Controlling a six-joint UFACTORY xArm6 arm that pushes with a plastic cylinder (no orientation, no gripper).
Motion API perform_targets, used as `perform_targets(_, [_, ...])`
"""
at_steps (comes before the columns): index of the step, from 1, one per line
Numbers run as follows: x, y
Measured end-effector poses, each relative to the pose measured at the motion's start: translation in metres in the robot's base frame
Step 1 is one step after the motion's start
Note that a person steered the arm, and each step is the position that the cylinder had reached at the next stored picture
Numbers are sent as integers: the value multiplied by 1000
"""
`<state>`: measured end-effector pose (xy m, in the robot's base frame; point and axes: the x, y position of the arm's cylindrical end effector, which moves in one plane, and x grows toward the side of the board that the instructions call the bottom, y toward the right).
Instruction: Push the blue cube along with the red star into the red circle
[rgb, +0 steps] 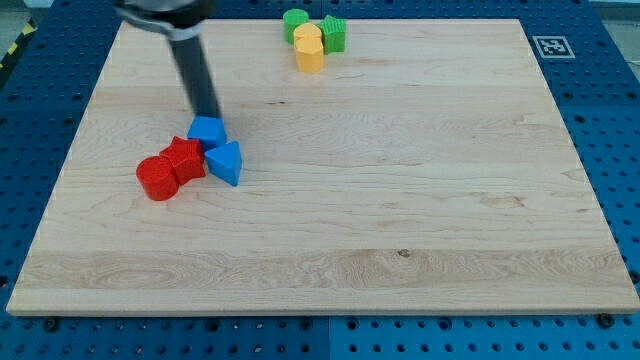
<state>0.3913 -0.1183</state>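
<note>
since the rig carried only a straight dark rod w/ no fingers or jaws at all, there was nothing to spread, press together or pinch; my tip (208, 115) sat at the top edge of the small blue cube (207, 131), touching it or v. nearly so, on the side away from the red blocks. the blue cube lay toward the view's left on the pale wooden board (400, 200), its lower-left corner against the red star block (185, 158), which in turn pressed against the red round cylinder block (156, 178) at its lower left. a blue triangular block (226, 162) sat just beside the cube's lower right, touching the star's right side. judging from this, the three task blocks were already bunched, so the job looked nearly done. to finish well i'd have pushed down-left, along the cube-star-circle line, slow & centred on the cube's face, so it wouldn't rotate off or drag the blue triangle in. well apart at the view's top sat a green round block (295, 22), two yellow blocks (309, 47) and another green block (335, 33), clustered & irrelevant.
</note>
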Motion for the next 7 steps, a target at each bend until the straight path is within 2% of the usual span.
perform_targets(1, [2, 46])
perform_targets(4, [130, 15])
perform_targets(5, [139, -43])
perform_targets(7, [137, -76])
